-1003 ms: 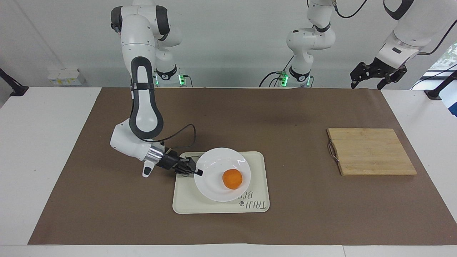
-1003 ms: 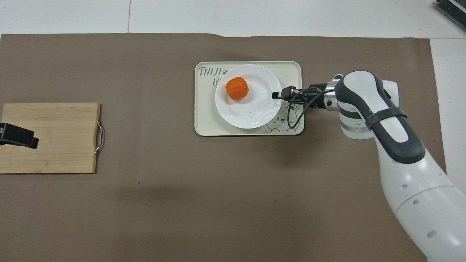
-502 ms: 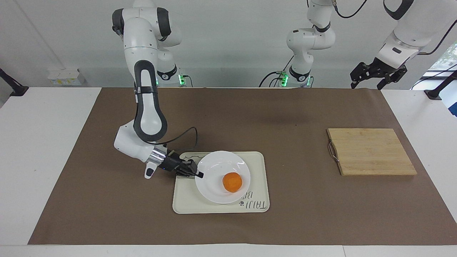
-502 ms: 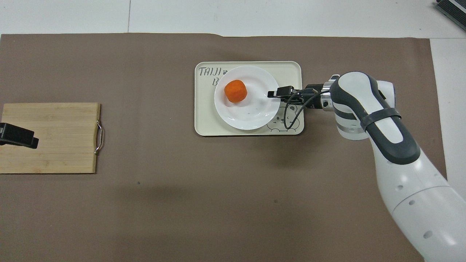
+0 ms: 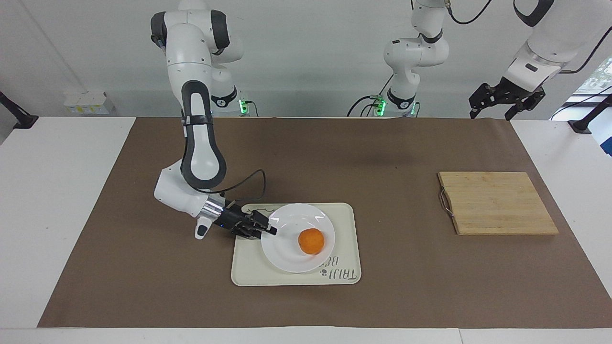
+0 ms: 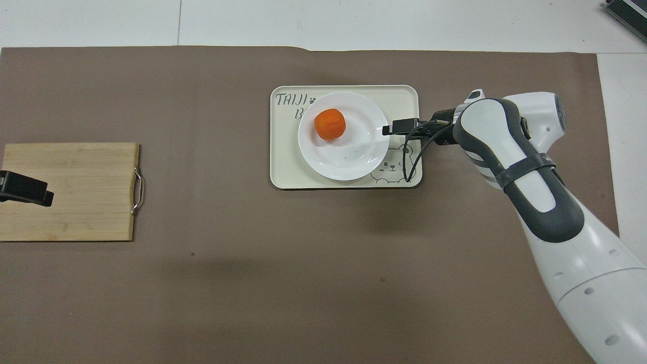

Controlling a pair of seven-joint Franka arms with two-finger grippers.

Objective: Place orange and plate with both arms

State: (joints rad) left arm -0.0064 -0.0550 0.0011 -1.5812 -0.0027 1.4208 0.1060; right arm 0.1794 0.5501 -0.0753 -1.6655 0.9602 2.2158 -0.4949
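We note the round glossy white plate [image 5: 297, 237] resting flat in the rectangular cream tray with the bear drawing [image 5: 248, 272], carrying the small bright-orange fruit [image 5: 311, 241] off-centre in its well. The tray sits mid-counter on the brown paper mat [image 5: 334, 157].

The right gripper [image 5: 268, 231] is low at the plate's rim, on the edge toward the right arm's end of the counter. Its fingers have parted and no longer pinch the rim.

The left gripper [image 5: 506, 100] hangs high above the counter's edge, near the rectangular bamboo cutting board with a metal handle [image 5: 497, 203]; its fingers look spread and it holds nothing. That arm waits.

Step in hand, as we judge it: releasing the plate after set-down. To do it well, we would make sure the fingers are fully clear of the rim before retreating, then draw straight back along the arm's own line, low and slow. Snagging the rim would drag the plate or roll the orange.

Against the frame a second ago: the plate then looked tilted, rim raised at the gripper side; now it lies level in the tray. The orange keeps its spot on the plate. The left gripper and the board are unchanged.
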